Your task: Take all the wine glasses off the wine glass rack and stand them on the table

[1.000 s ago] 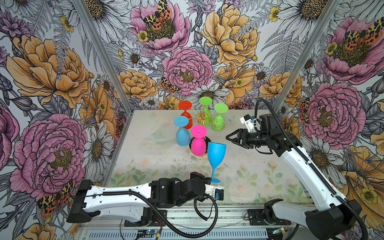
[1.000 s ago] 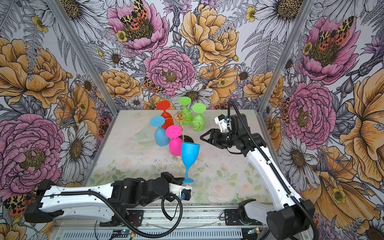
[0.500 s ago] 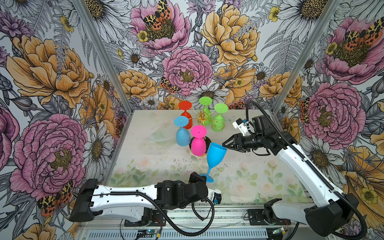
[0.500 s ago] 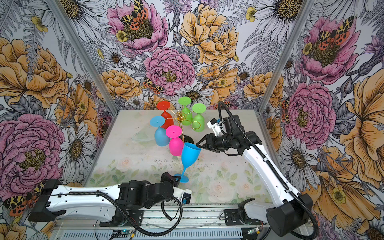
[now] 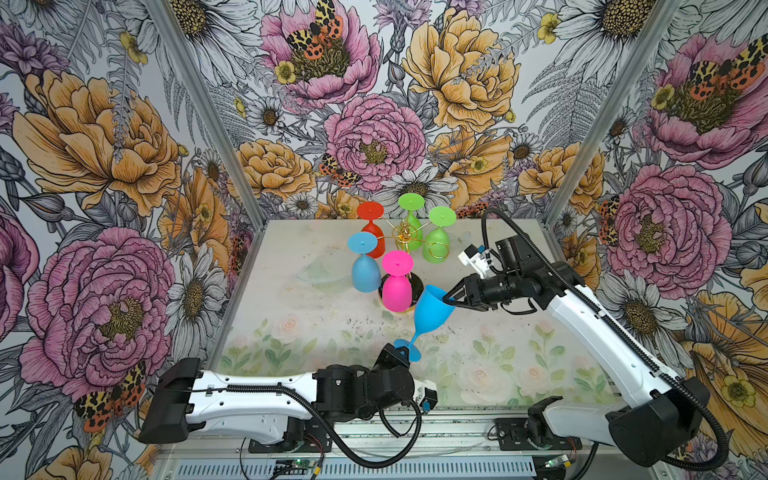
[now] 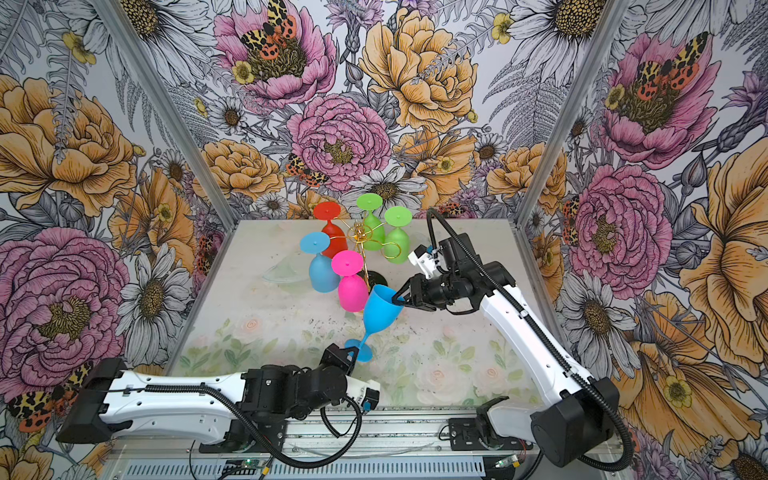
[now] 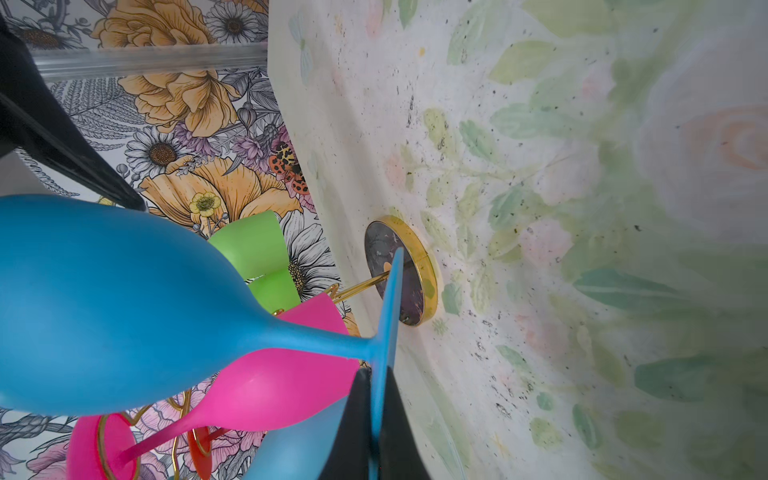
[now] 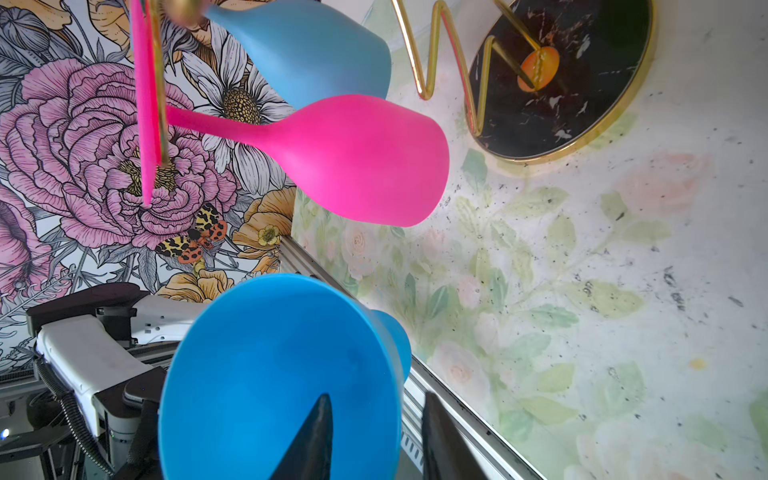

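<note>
Nearest the front edge of the desk (image 5: 498,353), the left hand (image 5: 401,353) is seen clamped tight on the flat round foot of a bright blue wine glass (image 5: 430,309), with a black finger pressed against each face of the foot. The glass is carried clear of the rack and is tilted: its long axis runs from the foot, low and near the front, up and away to the bowl, whose open mouth is turned toward the right side. There the right hand (image 5: 451,297) is met, with its fingers partly apart and set astride the rim, one inside the bowl and one outside; a gap is seen at the wall, so no firm grip is judged to be made yet. The glass is thus reached by both hands, one at each end. Just behind the bowl, a pink glass (image 5: 397,291) is hung upside down from the wine glass rack (image 5: 405,232), a gold wire stand on a black round base. Farther back, a pale blue glass (image 5: 365,274), a red glass (image 5: 374,237) and two green glasses (image 5: 436,245) are hung in the same way. No brand, label or writing can be read anywhere.
</note>
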### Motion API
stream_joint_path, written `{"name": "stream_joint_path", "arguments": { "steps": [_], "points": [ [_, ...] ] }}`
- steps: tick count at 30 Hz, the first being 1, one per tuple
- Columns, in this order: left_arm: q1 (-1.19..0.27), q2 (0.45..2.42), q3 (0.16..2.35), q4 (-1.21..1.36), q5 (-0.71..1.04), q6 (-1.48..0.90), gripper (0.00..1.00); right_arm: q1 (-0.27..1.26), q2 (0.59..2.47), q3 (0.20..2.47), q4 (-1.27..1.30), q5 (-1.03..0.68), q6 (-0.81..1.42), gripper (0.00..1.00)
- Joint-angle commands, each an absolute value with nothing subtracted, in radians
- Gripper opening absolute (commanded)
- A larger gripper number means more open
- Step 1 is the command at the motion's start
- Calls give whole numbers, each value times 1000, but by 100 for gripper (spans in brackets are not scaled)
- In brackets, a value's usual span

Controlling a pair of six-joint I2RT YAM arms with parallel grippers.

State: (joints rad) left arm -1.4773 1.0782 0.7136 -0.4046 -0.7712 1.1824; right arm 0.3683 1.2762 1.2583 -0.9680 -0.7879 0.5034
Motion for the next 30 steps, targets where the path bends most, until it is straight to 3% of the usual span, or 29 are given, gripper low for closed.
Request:
{"name": "stream_joint_path", "arguments": {
  "steps": [1, 14, 18, 26, 27, 29, 30],
  "points": [
    [-1478, 1055, 680, -271, -829, 1288, 0, 375, 1274, 1240, -977, -816, 489, 34],
    [-1463, 1045, 603, -192, -839, 1404, 0, 372, 1263, 1227, -986, -816, 487, 13],
    [-1462, 1039, 596, -200, -836, 1391, 24, 370, 1258, 1227, -989, -808, 486, 9],
    [-1478, 1034, 601, -218, -806, 1335, 50, 352, 1227, 1213, -1013, -780, 470, 2],
    [-1482, 1034, 603, -220, -805, 1323, 55, 345, 1223, 1212, -1022, -772, 464, 1],
    [-1492, 1031, 604, -224, -804, 1288, 74, 332, 1211, 1213, -1047, -744, 446, 1],
    [-1499, 1029, 607, -224, -807, 1259, 78, 326, 1203, 1213, -1065, -710, 436, 0]
  ]
}}
